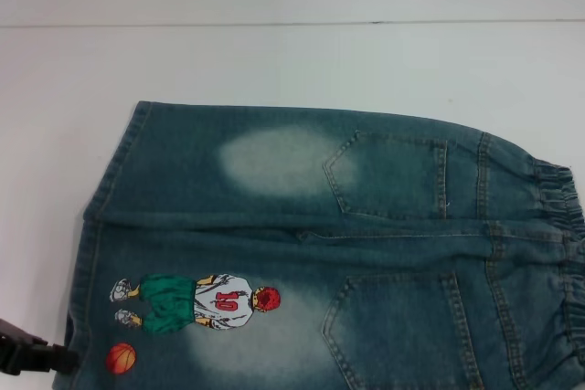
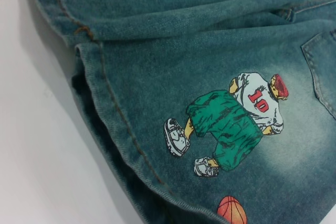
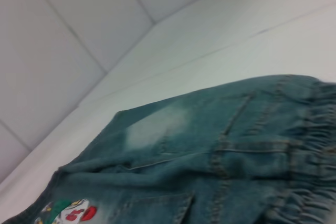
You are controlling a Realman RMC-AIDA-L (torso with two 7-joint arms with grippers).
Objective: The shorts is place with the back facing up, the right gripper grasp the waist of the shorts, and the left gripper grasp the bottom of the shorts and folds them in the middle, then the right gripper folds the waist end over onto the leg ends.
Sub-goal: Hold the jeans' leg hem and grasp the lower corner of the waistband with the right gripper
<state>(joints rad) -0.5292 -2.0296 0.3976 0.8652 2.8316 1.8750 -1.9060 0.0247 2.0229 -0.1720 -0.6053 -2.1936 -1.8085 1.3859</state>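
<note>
While the faded blue-green denim shorts (image 1: 366,244) lie flat, back up, the black left gripper (image 1: 32,355) sits at eight o'clock beside the hem, its grip state unclear.

The shorts (image 1: 366,253) are cut off by the head view's lower and right edges. Only a black part of the left gripper (image 1: 32,353) is seen at the lower left corner, its fingers hidden.

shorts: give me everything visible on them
The shorts are blue-green washed denim with pale faded patches, lying flat, back up, unfolded on the white table. Two back pockets sit near the ruffled elastic waist on the robot's right; leg hems on its left, beside a cartoon player numbered 10 and an orange ball.
</note>
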